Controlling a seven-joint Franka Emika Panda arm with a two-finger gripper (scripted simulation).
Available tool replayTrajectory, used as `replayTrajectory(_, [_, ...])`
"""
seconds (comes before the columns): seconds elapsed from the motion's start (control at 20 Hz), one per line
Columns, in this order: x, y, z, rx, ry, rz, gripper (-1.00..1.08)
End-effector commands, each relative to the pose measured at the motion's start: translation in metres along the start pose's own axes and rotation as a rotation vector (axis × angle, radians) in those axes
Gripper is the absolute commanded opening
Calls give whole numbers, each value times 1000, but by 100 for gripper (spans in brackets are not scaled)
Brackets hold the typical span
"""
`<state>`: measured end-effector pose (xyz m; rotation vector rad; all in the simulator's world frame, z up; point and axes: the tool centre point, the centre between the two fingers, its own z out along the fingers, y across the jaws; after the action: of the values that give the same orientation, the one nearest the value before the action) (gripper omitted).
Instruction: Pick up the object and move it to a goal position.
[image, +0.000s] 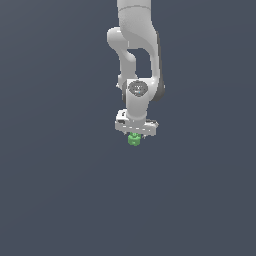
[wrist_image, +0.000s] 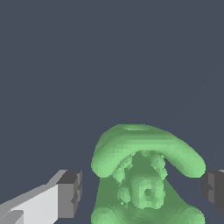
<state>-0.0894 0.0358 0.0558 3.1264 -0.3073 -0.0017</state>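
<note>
**Getting ready to grab the green lump**

Up close, the green object (wrist_image: 146, 179) sits between the two dark fingertips (wrist_image: 70, 194). The jaws are open, with gaps on both sides, holding nothing. Farther off, the gripper (image: 135, 134) hangs right over the lump on the desk (image: 60, 200). It may be touching, but that is hard to see. Next the jaws must squeeze shut, then lift. Nothing else seems to be in the way.

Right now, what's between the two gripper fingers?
The green object sits between the fingers, with a bare gap showing on each side in the wrist view. In the exterior view it shows just under the gripper.
</note>
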Motion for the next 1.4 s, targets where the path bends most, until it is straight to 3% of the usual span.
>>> replayTrajectory(0.0, [0,0,9,0,1,0,100])
replayTrajectory(0.25, [0,0,15,0,1,1,100])
replayTrajectory(0.3, [0,0,15,0,1,1,-100])
replayTrajectory(0.95, [1,0,13,0,1,1,-100])
replayTrajectory(1.35, [1,2,-16,0,1,1,-100])
